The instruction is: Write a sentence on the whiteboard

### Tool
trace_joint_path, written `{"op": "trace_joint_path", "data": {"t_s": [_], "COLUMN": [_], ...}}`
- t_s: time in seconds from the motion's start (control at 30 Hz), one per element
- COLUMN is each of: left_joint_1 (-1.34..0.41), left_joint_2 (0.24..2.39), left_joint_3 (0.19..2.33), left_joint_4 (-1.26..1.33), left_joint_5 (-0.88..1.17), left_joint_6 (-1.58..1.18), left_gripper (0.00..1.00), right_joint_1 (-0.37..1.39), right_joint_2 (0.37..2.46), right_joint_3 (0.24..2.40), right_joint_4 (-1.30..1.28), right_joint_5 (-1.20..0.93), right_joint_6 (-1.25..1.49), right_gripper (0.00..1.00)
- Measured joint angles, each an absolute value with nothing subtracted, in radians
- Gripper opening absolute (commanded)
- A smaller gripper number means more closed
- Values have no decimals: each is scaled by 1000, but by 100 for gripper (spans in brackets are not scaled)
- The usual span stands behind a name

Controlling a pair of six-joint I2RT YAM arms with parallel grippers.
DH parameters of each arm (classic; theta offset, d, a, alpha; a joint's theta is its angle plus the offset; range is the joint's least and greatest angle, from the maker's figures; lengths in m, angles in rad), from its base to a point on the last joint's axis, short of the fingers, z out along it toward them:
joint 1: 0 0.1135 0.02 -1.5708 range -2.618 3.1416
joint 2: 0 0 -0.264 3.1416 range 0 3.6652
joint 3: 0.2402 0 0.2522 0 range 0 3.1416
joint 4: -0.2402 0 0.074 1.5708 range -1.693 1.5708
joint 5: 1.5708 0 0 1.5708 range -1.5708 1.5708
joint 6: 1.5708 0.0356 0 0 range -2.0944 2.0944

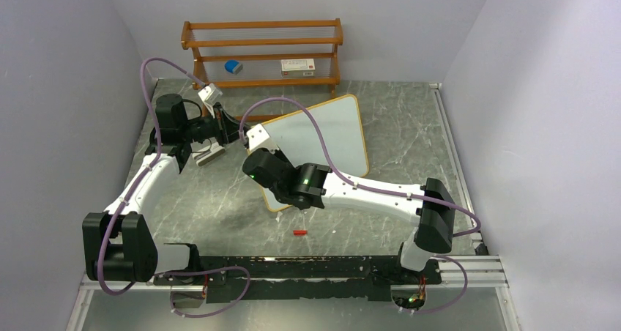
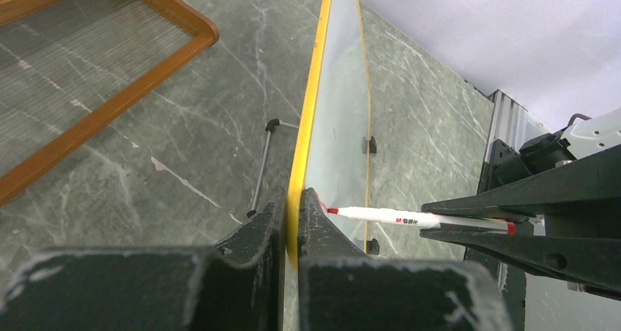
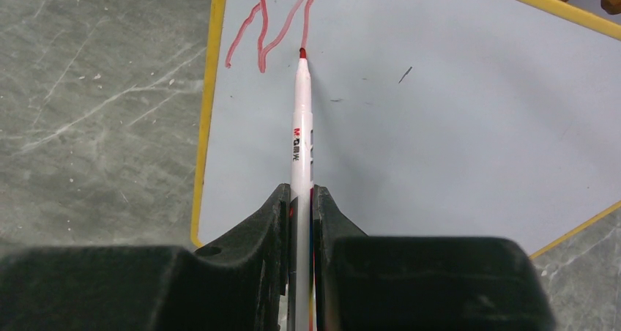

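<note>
The whiteboard point(image 1: 322, 137) stands tilted on the table, with a thin yellow frame. My left gripper point(image 1: 234, 132) is shut on its left edge; in the left wrist view point(image 2: 293, 206) the fingers clamp the yellow frame point(image 2: 311, 104). My right gripper point(image 1: 258, 146) is shut on a white marker point(image 3: 301, 126) with a red tip. The tip touches the board surface point(image 3: 439, 111) just below red zigzag strokes point(image 3: 262, 31) near the board's corner. The marker also shows in the left wrist view point(image 2: 384, 216), with its tip at the board next to my left finger.
A brown wooden shelf rack point(image 1: 261, 53) stands at the back wall, holding a blue object point(image 1: 233, 67) and a white box point(image 1: 298, 65). A red marker cap point(image 1: 299, 233) lies on the table in front. A grey metal piece point(image 1: 209, 154) lies by the left arm.
</note>
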State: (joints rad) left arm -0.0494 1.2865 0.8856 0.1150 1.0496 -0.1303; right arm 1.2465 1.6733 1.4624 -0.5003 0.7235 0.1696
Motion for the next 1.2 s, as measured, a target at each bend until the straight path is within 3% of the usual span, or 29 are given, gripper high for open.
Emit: {"op": "trace_joint_path", "data": {"t_s": [0.83, 1.03, 1.2], "left_joint_1": [-49, -52, -54], "left_joint_2": [1284, 1273, 1256], "left_joint_3": [886, 887, 890], "left_joint_4": [109, 92, 65], "left_joint_5": [1047, 1036, 999], "left_joint_6": [-127, -123, -116], "left_gripper": [6, 21, 47], "right_joint_1": [1255, 1260, 1262], "right_joint_2": [1666, 1633, 1578], "right_joint_3": [1448, 1415, 1382], "right_joint_4": [-544, -524, -487], "right_joint_5": [714, 714, 706], "right_joint_6": [206, 204, 200], "right_gripper": [0, 0, 0]}}
